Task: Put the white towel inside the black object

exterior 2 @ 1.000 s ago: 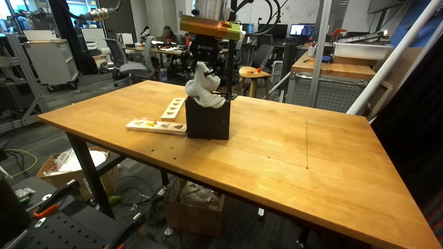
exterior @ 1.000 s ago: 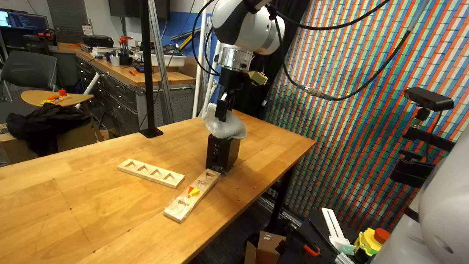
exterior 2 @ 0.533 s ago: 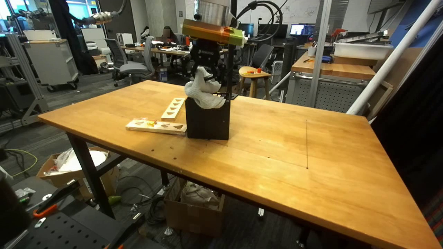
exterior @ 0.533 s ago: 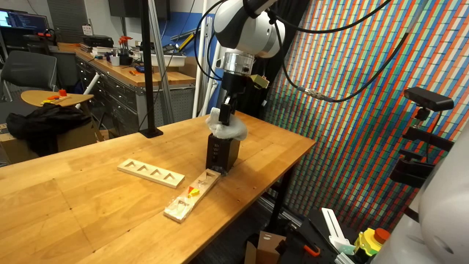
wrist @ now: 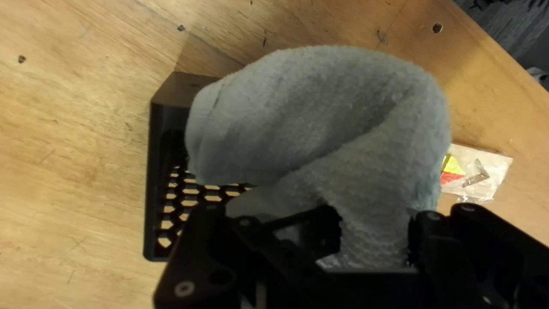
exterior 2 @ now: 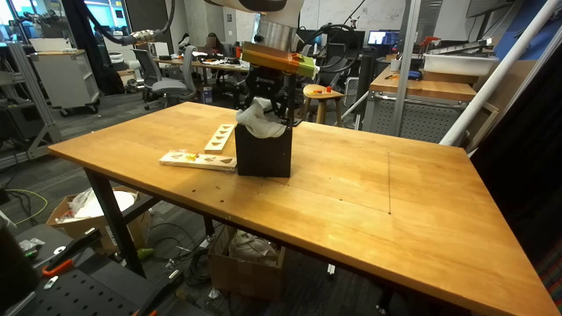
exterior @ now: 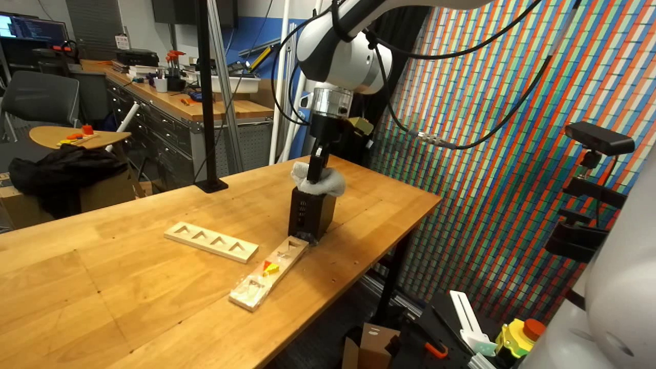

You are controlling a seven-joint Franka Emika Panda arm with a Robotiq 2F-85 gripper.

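Observation:
The white towel (exterior: 332,183) lies bunched over the top of the black object (exterior: 308,215). One fold hangs over the near rim in an exterior view (exterior 2: 259,126), while the black box (exterior 2: 263,153) stands upright on the table. Right above it my gripper (exterior: 315,175) points down with cloth around its tips. In the wrist view the towel (wrist: 321,116) looks grey and covers most of the box's opening; mesh and a rim (wrist: 153,184) of the box show at left. Towel fills the space between the fingers of my gripper (wrist: 373,234), shut on it. Any cloth down inside is hidden.
A pale wooden strip (exterior: 211,242) with triangular cutouts lies on the table (exterior: 128,266). Another wooden strip (exterior: 281,262), wrapped in clear film with red and yellow pieces, ends at the box's foot. A black post (exterior: 207,113) stands at the table's far edge.
My gripper has come down closer to the box, tilting a little. The towel's raised end has sunk with it, so the cloth is lower and more bunched. The box has stayed put.

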